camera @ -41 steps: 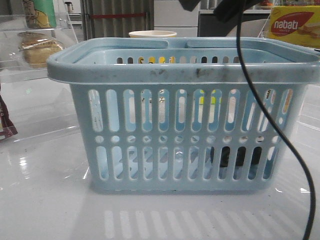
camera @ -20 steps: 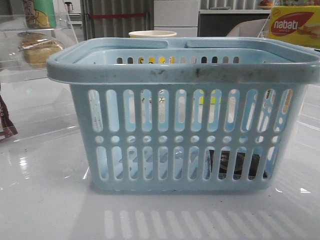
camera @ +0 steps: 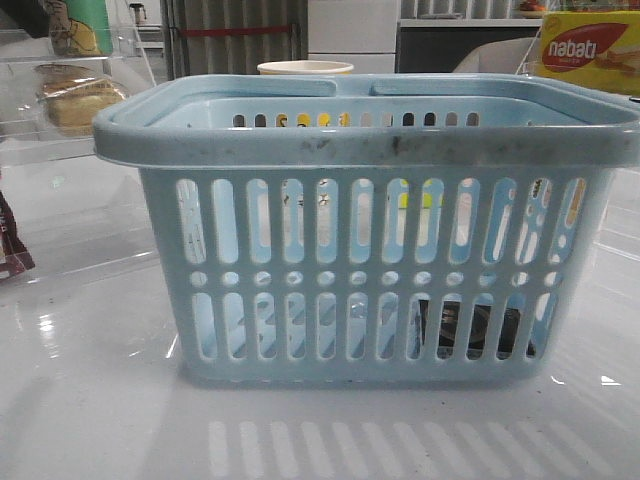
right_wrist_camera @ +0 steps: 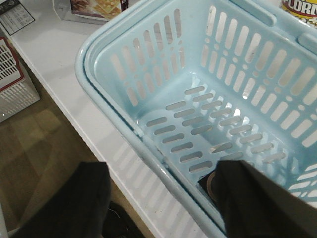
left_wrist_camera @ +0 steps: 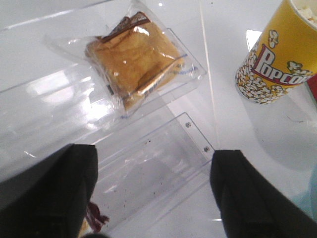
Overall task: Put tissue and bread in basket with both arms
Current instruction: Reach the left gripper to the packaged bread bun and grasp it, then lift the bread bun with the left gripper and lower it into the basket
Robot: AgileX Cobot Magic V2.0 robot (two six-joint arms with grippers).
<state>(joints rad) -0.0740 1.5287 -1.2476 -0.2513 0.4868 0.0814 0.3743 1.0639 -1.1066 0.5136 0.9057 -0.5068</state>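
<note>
The light blue basket (camera: 370,230) is sitting on the white bench (camera: 90,400) and filling most of the front view, and a dark shape, apparently the tissue (camera: 470,328), is showing through the lower slots at the basket's right end, lying on its floor. The right tool (right_wrist_camera: 163,198) is hanging over the basket's near rim (right_wrist_camera: 148,158) with its two dark fingers (right_wrist_camera: 257,198) standing wide apart and nothing between them; in the right wrist view a small dark patch of the tissue (right_wrist_camera: 207,184) is peeking out just beside one finger, inside the corner of the basket. The bread (left_wrist_camera: 133,57), golden-brown in clear wrap, is lying on a clear plastic shelf (left_wrist_camera: 163,163), outside the basket, and in the front view it is showing at the far left, behind that plastic. The left tool (left_wrist_camera: 153,196) is hovering above the shelf, jaws spread wide and empty, with the bread ahead of the fingertips and apart from them. A yellow popcorn cup (left_wrist_camera: 280,57) is standing on the bench near the bread
</note>
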